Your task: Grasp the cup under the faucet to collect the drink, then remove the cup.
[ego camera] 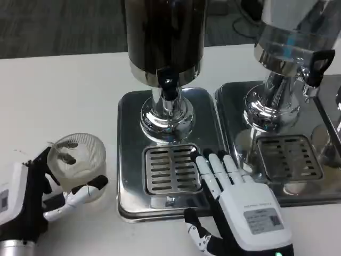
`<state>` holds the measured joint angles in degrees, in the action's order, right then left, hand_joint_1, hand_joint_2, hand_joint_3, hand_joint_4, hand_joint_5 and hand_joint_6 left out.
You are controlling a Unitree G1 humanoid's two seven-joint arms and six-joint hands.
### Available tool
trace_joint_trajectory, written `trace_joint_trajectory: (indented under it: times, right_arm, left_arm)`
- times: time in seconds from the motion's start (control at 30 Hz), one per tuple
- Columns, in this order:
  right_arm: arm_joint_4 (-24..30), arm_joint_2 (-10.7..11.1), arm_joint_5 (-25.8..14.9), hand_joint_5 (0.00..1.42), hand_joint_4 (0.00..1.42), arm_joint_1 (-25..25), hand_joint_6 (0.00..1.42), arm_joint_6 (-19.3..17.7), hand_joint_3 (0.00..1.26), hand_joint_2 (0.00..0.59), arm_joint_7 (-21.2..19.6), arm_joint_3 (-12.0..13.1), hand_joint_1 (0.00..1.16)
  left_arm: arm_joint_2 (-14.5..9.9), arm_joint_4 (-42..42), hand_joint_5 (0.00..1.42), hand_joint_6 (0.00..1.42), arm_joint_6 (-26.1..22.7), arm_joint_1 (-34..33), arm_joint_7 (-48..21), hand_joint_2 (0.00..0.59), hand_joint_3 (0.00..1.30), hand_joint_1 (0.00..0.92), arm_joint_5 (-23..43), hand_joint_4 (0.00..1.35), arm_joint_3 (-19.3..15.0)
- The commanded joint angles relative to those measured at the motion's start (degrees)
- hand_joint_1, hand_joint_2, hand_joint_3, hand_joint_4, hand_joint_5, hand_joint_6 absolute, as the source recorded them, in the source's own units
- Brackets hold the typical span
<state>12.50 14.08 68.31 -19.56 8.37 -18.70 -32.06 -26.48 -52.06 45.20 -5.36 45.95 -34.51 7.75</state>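
Now left hand (pixel 32 194) grips ribbed clear cup (pixel 78 160) beside steel tray (pixel 128 160).

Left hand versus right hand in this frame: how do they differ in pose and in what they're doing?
The left hand grips the clear cup on the white table, left of the dispenser base; the right hand holds nothing. The left hand's fingers curl around the cup; the right hand's fingers lie extended, side by side, over the edge of the drip grate. Both have white backs and black-and-white fingers.
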Motion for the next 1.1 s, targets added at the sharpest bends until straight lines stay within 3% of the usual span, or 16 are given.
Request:
trace_joint_trajectory:
  times: [0.03, 0.4, 0.57, 0.93, 1.1]
  right_arm:
    - [0.13, -0.28, 0.73, 0.0, 0.0, -0.23, 0.16, 0.76, 0.02, 0.445, -1.33, 0.45, 0.45]
    - [0.72, -1.08, 0.58, 0.0, 0.0, -1.06, 0.15, 1.87, 0.02, 0.44, -2.61, 1.07, 0.45]
    - [1.35, -2.56, -0.58, 0.0, 0.0, -2.37, 0.15, 3.07, 0.02, 0.442, -3.54, 2.1, 0.45]
    - [2.6, -3.13, 0.2, 0.0, 0.0, -3.4, 0.15, 3.59, 0.02, 0.445, -3.14, 1.8, 0.45]
    - [3.34, -3.44, 0.23, 0.0, 0.0, -4.64, 0.15, 4.11, 0.02, 0.445, -3.4, 1.63, 0.45]
  left_arm:
    - [-0.9, 4.02, 0.9, 1.13, 1.68, -1.33, 2.03, 0.099, 0.47, 0.502, -1.16, 0.64, 0.11]
    - [0.57, 3.45, 0.9, 1.13, 1.05, -6.46, 0.23, 0.095, 0.47, 0.495, -4.75, 0.64, 4.87]
    - [2.19, 0.29, 0.9, 1.12, 0.49, -10.01, -0.74, 0.092, 0.47, 0.491, -5.81, 0.64, 8.23]
    - [6.33, -7.35, 0.89, 1.11, -1.05, -16.78, -1.35, 0.093, 0.47, 0.48, -7.22, 0.64, 13.14]
    - [6.92, -9.99, 0.88, 1.11, -1.92, -18.81, -1.3, 0.093, 0.47, 0.476, -8.03, 0.63, 15.55]
